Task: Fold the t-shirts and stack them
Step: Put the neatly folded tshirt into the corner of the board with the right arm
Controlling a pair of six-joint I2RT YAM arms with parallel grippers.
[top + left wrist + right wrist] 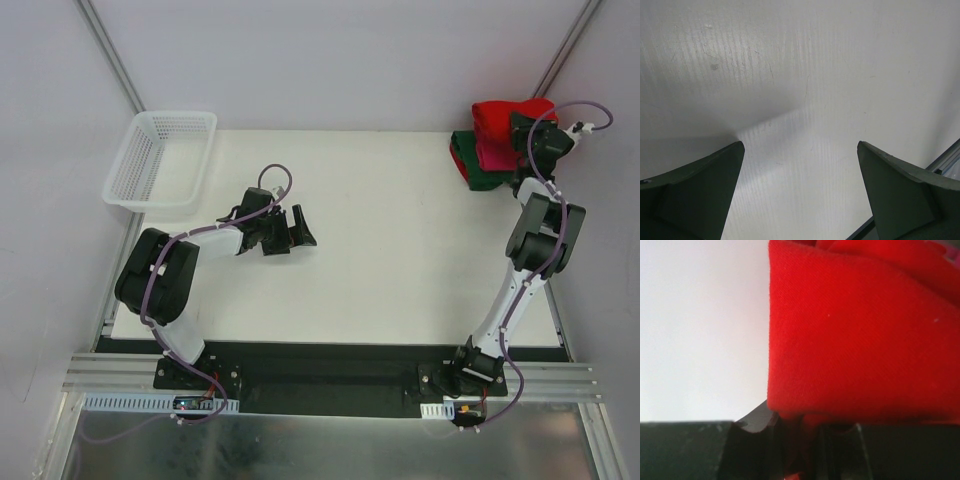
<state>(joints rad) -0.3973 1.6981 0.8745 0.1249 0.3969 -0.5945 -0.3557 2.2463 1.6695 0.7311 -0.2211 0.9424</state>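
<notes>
**A:** From above, which step is this?

**B:** Stacking, I'd judge. The right claw (525,135) sits over the far-corner pile. The red t-shirt (497,115) lies just under it, on top of the magenta t-shirt (492,155) and the green t-shirt (465,165). The left claw (295,232) hangs well apart from them.

**A:** Left wrist?

**B:** Jaws spread wide, with only bare table (800,60) beneath.

**A:** Right wrist?

**B:** Jaws pinched on red cloth, which fills the view ahead. The next move calls for letting go and lifting straight off, so the fold isn't dragged.
</notes>
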